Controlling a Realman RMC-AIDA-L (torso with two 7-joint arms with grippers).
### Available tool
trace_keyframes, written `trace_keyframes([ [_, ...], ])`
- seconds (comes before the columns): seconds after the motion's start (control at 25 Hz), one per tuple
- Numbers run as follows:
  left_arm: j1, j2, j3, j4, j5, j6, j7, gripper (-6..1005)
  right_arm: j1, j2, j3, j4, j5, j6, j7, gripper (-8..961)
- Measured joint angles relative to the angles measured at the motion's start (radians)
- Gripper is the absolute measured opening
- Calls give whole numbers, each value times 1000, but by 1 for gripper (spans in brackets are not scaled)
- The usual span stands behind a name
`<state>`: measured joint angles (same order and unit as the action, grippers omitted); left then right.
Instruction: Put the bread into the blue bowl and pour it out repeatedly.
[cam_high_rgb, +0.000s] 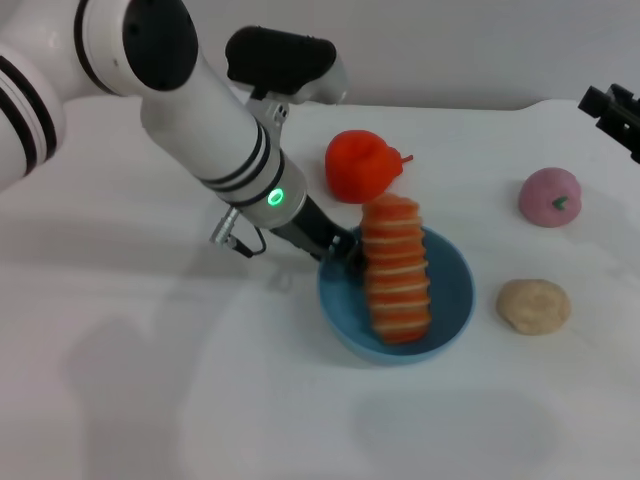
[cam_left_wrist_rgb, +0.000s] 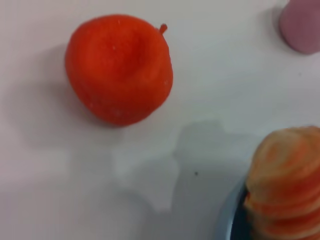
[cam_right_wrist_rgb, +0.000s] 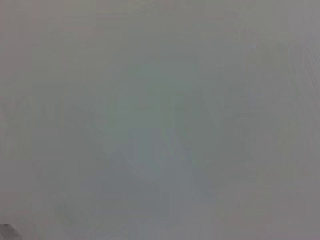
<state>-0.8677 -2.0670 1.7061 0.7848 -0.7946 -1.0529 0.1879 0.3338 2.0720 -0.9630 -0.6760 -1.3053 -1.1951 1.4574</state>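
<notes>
Item 1, the bread (cam_high_rgb: 397, 268): elongated oval loaf, ridged orange-and-cream striped face toward the head camera; it is lengthwise across the blue bowl (cam_high_rgb: 452, 300), its far end at the rim; whether it is held up or merely propped there cannot be told. Item 2, the blue bowl: round, smooth, light-blue, deep, standing on the white table (cam_high_rgb: 150, 400). Item 3, the left gripper (cam_high_rgb: 345, 250): reaches down from the robot's left to the near-left rim of the bowl, just beside the loaf; the bread lies directly ahead of its tip, to the robot's right; its fingers are hidden behind rim and loaf, so spread or pinching cannot be told. Item 4, the right gripper (cam_high_rgb: 612, 108): parked at the far right edge, well apart from the bowl; finger state cannot be told; the left arm is clearly the nearer. Judgement: the loaf is in the bowl, so the coming move is probably the left gripper drawing back.
</notes>
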Motion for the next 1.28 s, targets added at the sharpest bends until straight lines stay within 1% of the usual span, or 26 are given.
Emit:
trace_keyframes([
  [0.12,13,3,-33,21,-1,5,7,253,0,-1,1,9,0,0,0,476],
  [0.32,48,8,-109,46,3,10,13,454,-3,-1,1,16,0,0,0,476],
  [0.48,92,11,-203,76,4,9,64,483,-3,0,2,16,0,0,0,476],
  [0.52,92,11,-203,76,4,9,64,483,-3,0,3,16,1,0,0,476],
  [0.56,101,11,-222,83,2,8,74,482,-4,0,3,16,1,0,0,476],
  [0.6,135,11,-262,115,-1,10,98,482,-4,0,3,17,2,1,0,476],
  [0.72,182,11,-279,166,-3,41,120,482,-5,0,8,25,11,5,0,476],
  [0.8,227,10,-288,210,-9,84,142,481,-1,0,25,48,27,5,0,476],
  [0.92,316,7,-285,292,-56,200,194,480,5,-3,57,90,72,3,0,476],
  [1.04,413,6,-262,332,-141,378,268,479,0,-3,93,118,109,2,-1,475],
  [1.16,501,8,-196,330,-193,615,330,477,-11,-2,149,138,122,-4,-3,475],
  [1.2,501,8,-196,330,-193,615,330,476,-14,-3,168,144,122,-8,-3,475],
  [1.24,570,9,-116,326,-194,802,347,476,-17,-3,199,156,122,-17,-3,475],
  [1.28,579,9,-102,326,-192,829,348,475,-20,-4,235,170,122,-26,-2,475],
])
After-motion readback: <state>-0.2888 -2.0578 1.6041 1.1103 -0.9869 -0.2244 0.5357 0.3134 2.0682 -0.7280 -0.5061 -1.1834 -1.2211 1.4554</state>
